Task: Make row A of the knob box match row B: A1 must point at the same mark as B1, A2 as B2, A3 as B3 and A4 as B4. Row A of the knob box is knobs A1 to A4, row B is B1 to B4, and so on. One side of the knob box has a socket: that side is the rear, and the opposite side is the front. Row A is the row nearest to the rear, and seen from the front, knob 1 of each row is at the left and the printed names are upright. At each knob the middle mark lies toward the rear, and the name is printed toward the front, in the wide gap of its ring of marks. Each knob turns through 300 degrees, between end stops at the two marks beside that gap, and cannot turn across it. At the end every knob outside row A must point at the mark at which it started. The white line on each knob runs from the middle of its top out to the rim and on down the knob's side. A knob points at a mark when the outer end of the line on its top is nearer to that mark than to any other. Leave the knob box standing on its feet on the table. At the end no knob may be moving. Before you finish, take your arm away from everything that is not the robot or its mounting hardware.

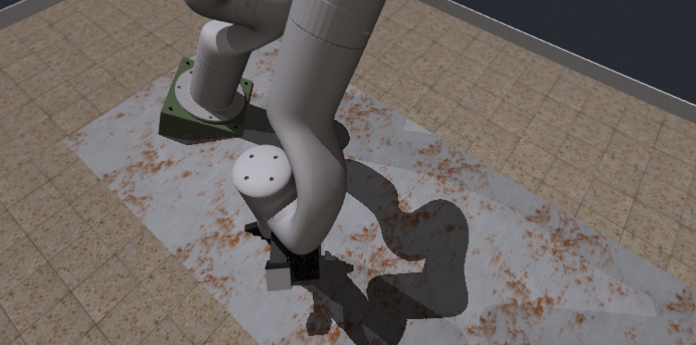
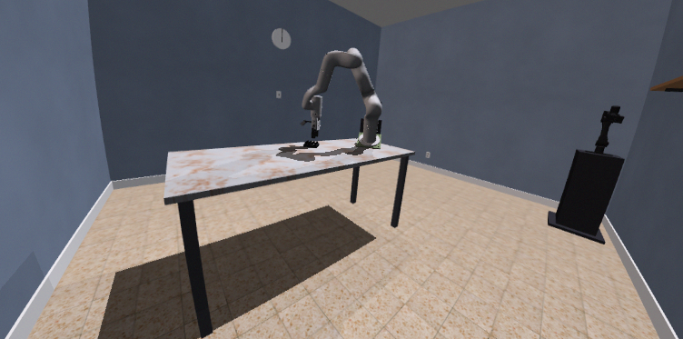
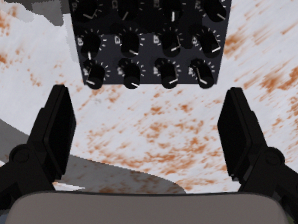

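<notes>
The black knob box stands on the table. In the wrist view its rear is at the right and row 1 is out of frame. A4 has its line slanting down-right; B4 has its line pointing right, slightly up. A3 and B3 both show lines toward the right. A2 points down-right, B2 straight down the picture. My gripper is open and empty, its fingers wide apart beyond the knob 4 side; the top view mostly hides it.
The columns of rows C and D stand left of row B in the wrist view, with C4 and D4 nearest the fingers. The arm's green base stands on the marbled table.
</notes>
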Motion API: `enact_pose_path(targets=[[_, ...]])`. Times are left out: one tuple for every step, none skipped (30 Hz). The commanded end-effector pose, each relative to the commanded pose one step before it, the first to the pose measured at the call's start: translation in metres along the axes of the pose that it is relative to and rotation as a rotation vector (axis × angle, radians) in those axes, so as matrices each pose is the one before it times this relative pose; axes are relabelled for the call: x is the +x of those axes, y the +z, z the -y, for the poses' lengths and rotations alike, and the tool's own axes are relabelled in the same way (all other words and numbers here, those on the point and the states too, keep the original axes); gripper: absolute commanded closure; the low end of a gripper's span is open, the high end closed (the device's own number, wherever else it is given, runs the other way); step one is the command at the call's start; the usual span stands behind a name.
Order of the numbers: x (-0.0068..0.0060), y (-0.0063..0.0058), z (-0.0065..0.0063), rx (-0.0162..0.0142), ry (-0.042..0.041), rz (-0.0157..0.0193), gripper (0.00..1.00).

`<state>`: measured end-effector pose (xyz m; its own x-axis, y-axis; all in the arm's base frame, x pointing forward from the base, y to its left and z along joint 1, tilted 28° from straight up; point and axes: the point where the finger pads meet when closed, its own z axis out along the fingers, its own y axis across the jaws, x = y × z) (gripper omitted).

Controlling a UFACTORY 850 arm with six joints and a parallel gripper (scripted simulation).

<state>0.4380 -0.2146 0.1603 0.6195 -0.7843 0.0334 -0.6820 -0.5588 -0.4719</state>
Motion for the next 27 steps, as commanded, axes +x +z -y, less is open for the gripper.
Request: enact_pose_path(targets=[[-0.00769, -0.00057, 0.00006, 0.00074, -0.00044, -0.00209, 0.00], [-0.00175, 0.00000, -0.00005, -0.00001, 0.00000, 0.00001, 0.00], [-0.00162, 0.00000, -0.00004, 0.00001, 0.00000, 0.00000, 0.00], [-0.00149, 0.00000, -0.00004, 0.00000, 0.00000, 0.00000, 0.00], [-0.00134, 0.00000, -0.00004, 0.00000, 0.00000, 0.00000, 0.00], [-0.00119, 0.00000, -0.00003, 0.00000, 0.00000, 0.00000, 0.00], [-0.00104, 0.00000, -0.00003, 0.00000, 0.00000, 0.00000, 0.00], [-0.00088, 0.00000, -0.00002, 0.00000, 0.00000, 0.00000, 0.00], [0.00000, 0.00000, 0.00000, 0.00000, 0.00000, 0.00000, 0.00], [0.00000, 0.00000, 0.00000, 0.00000, 0.00000, 0.00000, 0.00], [-0.00073, 0.00000, -0.00002, 0.00000, 0.00000, 0.00000, 0.00], [-0.00058, 0.00000, -0.00002, 0.00000, 0.00000, 0.00000, 0.00], [-0.00044, 0.00000, -0.00001, 0.00000, 0.00000, 0.00000, 0.00], [-0.00032, 0.00000, -0.00001, 0.00000, 0.00000, 0.00000, 0.00], [-0.00021, 0.00000, -0.00001, 0.00000, 0.00000, 0.00000, 0.00], [-0.00012, 0.00000, 0.00000, 0.00000, 0.00000, 0.00000, 0.00], [-0.00005, 0.00000, 0.00000, 0.00000, 0.00000, 0.00000, 0.00], [-0.00001, 0.00000, 0.00000, 0.00000, 0.00000, 0.00000, 0.00], [0.00000, 0.00000, 0.00000, 0.00000, 0.00000, 0.00000, 0.00], [0.00000, 0.00000, 0.00000, 0.00000, 0.00000, 0.00000, 0.00], [0.00000, 0.00000, 0.00000, 0.00000, 0.00000, 0.00000, 0.00], [0.00000, 0.00000, 0.00000, 0.00000, 0.00000, 0.00000, 0.00], [0.00000, 0.00000, 0.00000, 0.00000, 0.00000, 0.00000, 0.00], [0.00000, 0.00000, 0.00000, 0.00000, 0.00000, 0.00000, 0.00], [0.00000, 0.00000, 0.00000, 0.00000, 0.00000, 0.00000, 0.00], [0.00000, 0.00000, 0.00000, 0.00000, 0.00000, 0.00000, 0.00], [0.00000, 0.00000, 0.00000, 0.00000, 0.00000, 0.00000, 0.00]])
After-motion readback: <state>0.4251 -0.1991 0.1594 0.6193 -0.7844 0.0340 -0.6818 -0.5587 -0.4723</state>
